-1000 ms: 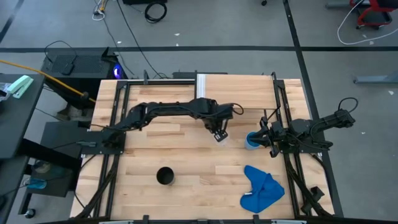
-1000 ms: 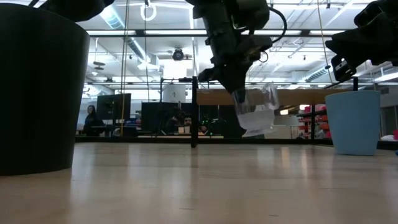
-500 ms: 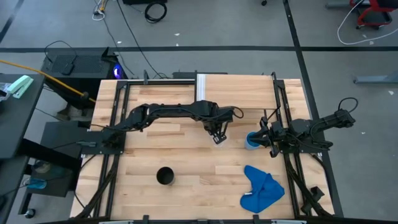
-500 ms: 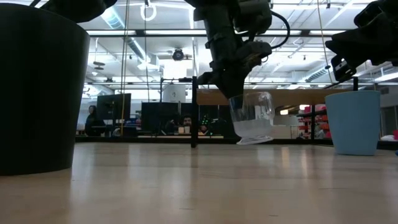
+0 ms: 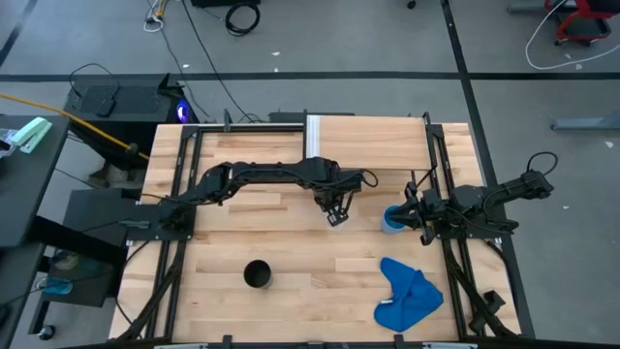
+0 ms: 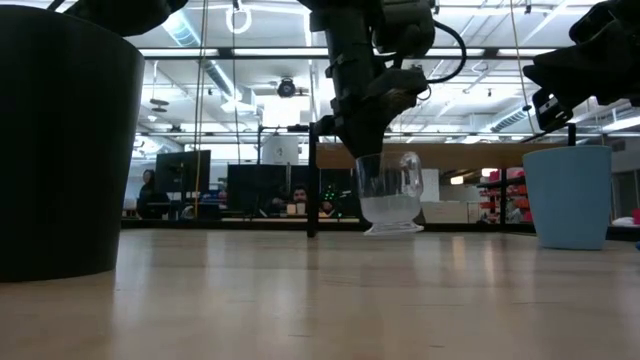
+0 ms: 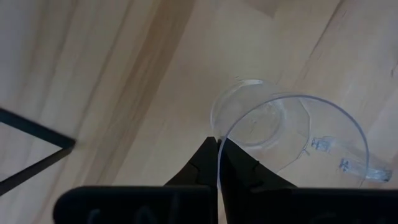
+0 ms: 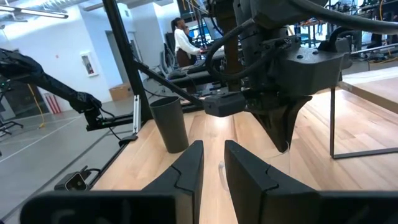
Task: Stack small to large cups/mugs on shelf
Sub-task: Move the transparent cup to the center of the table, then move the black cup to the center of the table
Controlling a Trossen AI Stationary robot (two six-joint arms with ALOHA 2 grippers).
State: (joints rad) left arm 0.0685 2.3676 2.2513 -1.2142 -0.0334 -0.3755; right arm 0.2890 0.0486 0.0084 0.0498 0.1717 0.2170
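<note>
The left gripper (image 6: 372, 140) is closed on the rim of the clear cup (image 6: 390, 193), one finger inside the wall and one outside, as the left wrist view shows. The cup is upright and its base seems to touch the counter (image 5: 291, 252) near the middle, or to be just above it; I cannot tell which. It is thin transparent plastic with a small handle, so I judge it very light, smooth and a little flexible. A rim pinch is enough, but too much force could bend the wall, and it may slip or tip easily.

The right gripper (image 5: 409, 215) waits above the light-blue cup (image 5: 392, 219), with its fingers slightly apart and holding nothing. The black cup (image 5: 257, 274) stands well apart, at the front left. The shelf (image 5: 368, 136) at the far side of the counter has no cup on it yet. A blue cloth (image 5: 407, 291) lies at the front right.
</note>
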